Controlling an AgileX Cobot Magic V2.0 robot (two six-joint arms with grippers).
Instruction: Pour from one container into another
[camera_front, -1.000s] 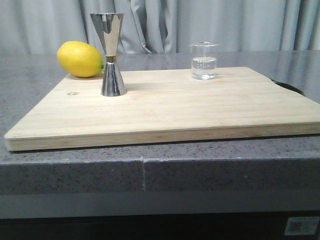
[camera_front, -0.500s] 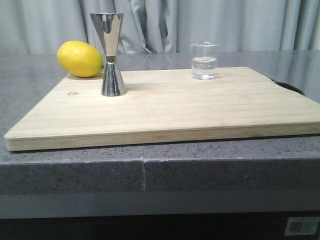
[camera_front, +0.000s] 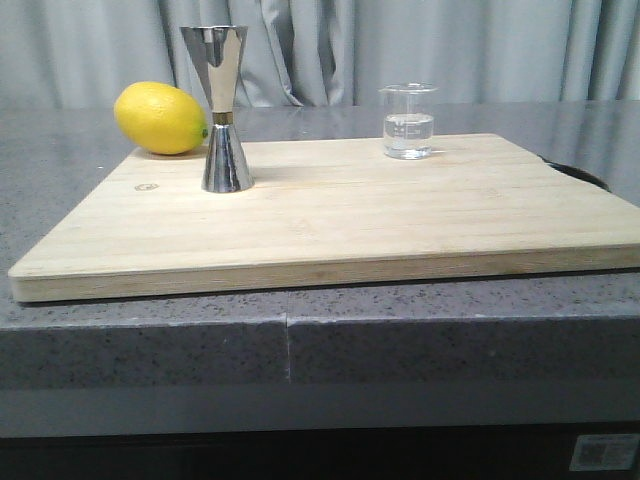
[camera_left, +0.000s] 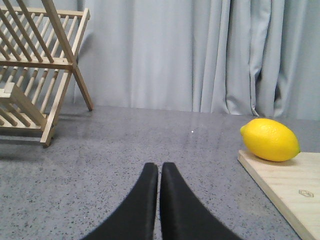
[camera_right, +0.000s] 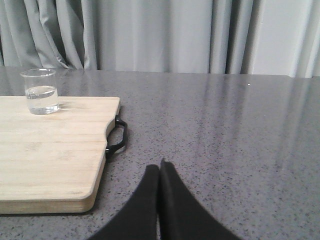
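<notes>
Beaker (camera_front: 408, 121) clear, part-filled, upright; jigger (camera_front: 219, 108) shiny steel; both grippers closed, empty.

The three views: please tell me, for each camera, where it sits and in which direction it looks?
Front view: sits low before the counter, looking forward over the wooden board at the jigger, lemon and beaker; no part of the robot shows.
Left wrist view: sits on the left arm, looking across the counter to a wooden rack; shut left gripper shows.
Right wrist view: sits on the right arm beside the board's black handle; shut right gripper shows.
Shared: lemon in front and left; beaker in front and right.
</notes>
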